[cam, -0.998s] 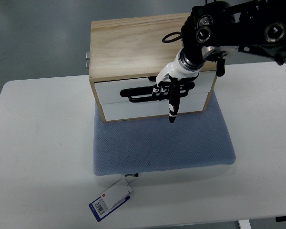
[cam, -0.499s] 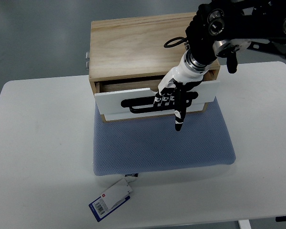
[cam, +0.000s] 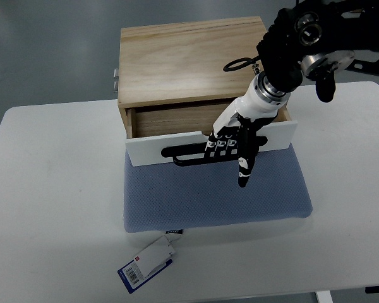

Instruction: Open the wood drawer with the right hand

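Right hand (cam: 232,144) hooked over black handle (cam: 189,151) of white-fronted wood drawer (cam: 177,123), fingers (cam: 220,144) curled around it, one finger pointing near; drawer pulled partway out.

Bright, even overhead light, soft shadows, sharp focus throughout.

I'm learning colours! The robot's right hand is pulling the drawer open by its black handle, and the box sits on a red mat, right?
Almost. The mat is blue-grey, not red, as the top view shows. The rest holds: the right hand grips the black handle of the open drawer.
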You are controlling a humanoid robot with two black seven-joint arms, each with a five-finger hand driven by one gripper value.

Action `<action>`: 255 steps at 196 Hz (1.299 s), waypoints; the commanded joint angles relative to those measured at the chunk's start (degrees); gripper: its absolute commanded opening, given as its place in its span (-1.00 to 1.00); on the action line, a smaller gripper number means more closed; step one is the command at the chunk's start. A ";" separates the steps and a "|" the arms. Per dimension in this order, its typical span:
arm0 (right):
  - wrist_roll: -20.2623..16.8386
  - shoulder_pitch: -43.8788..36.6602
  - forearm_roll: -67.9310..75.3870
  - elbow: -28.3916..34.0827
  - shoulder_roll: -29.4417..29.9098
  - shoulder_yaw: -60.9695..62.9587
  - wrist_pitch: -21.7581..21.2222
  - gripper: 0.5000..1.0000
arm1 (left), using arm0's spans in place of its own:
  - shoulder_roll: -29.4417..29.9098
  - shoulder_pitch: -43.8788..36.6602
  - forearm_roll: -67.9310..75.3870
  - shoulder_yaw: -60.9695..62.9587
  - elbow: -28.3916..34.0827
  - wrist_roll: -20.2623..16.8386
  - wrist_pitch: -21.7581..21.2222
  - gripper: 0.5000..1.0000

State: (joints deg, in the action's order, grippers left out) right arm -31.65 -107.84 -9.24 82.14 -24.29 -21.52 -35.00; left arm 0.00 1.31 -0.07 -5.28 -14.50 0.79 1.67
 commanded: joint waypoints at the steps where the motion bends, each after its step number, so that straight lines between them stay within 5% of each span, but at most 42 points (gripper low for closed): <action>1: 0.01 -0.18 0.53 0.65 -0.50 -0.01 0.00 0.78 | 0.00 0.00 0.07 0.00 -0.01 0.00 0.00 1.00; 166: 0.01 -6.15 5.98 6.54 -7.53 5.26 0.00 0.78 | 0.00 0.00 0.07 0.00 -0.01 0.00 0.00 1.00; 212: 0.44 -5.80 7.30 -1.81 -13.59 14.41 0.00 0.78 | 0.00 0.00 0.07 0.09 -0.09 0.00 0.00 1.00; 255: 6.33 1.76 7.57 -12.53 -17.64 23.02 0.00 0.78 | 0.00 0.00 0.16 0.18 -0.36 0.00 0.00 1.00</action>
State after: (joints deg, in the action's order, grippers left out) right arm -27.85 -109.54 -1.71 73.49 -40.34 -2.45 -34.99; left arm 0.00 1.33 0.01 -5.14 -14.72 0.80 1.67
